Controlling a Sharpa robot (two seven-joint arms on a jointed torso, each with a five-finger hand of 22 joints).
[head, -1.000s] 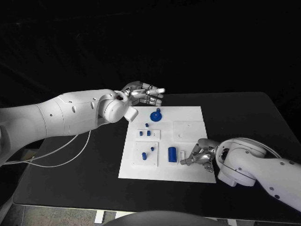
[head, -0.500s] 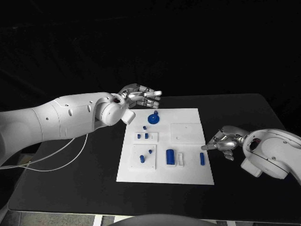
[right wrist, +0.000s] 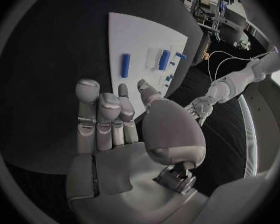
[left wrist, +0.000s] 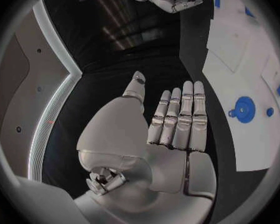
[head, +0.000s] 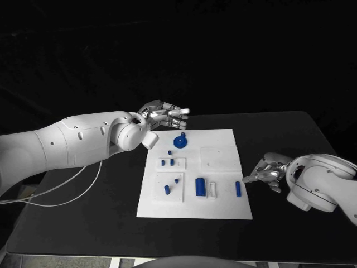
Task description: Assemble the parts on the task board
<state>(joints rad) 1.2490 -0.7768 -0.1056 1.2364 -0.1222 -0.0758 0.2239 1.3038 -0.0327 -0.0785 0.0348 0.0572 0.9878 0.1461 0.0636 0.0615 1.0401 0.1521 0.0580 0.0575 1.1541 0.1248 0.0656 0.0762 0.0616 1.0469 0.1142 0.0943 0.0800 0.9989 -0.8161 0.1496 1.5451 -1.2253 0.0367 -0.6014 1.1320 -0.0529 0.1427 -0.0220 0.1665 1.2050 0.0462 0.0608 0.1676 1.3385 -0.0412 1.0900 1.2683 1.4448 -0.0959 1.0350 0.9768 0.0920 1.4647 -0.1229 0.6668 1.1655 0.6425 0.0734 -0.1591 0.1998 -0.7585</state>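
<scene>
R hand hangs released just off the task board edge, beside the loose blue bar. L hand flat, holding nothing (past far corner). Best approach: square up over bar, pinch mid-length.

No text, label, brand, number or sign could be read in any view. The task board, in the middle of the head view, bore no legible marking, and the blue parts on it carried none either.
</scene>
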